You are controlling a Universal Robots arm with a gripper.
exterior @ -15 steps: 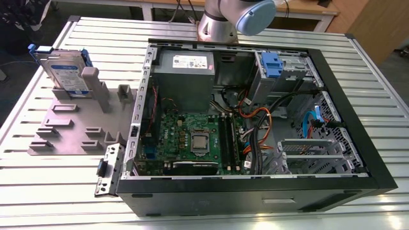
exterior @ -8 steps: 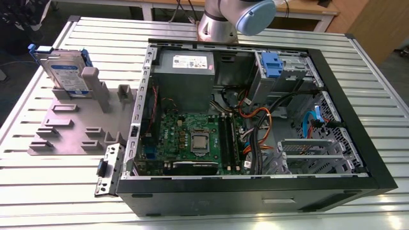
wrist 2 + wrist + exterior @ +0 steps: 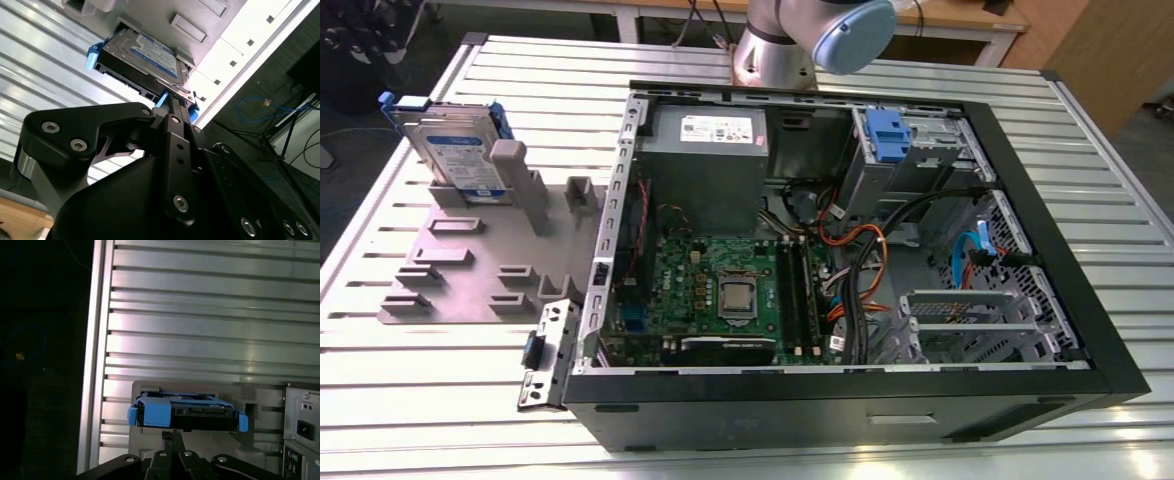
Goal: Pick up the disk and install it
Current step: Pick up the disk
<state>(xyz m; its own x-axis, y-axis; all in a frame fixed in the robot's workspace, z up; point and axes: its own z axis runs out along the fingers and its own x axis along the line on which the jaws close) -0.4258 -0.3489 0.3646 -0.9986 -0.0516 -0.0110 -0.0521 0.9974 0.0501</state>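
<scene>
Fingers [image 3: 172, 120] look pressed together, holding nothing, aimed at the disk [image 3: 458, 150] standing upright in its grey stand [image 3: 467, 250] on the desk [image 3: 427, 400]; arriving closed, they could topple it instead of gripping.

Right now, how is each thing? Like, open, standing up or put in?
disk: standing upright in the grey holder, not installed.
computer case: lying on its side, open.
power supply: mounted inside the case.
tool: pointed at the disk, not holding it.
</scene>
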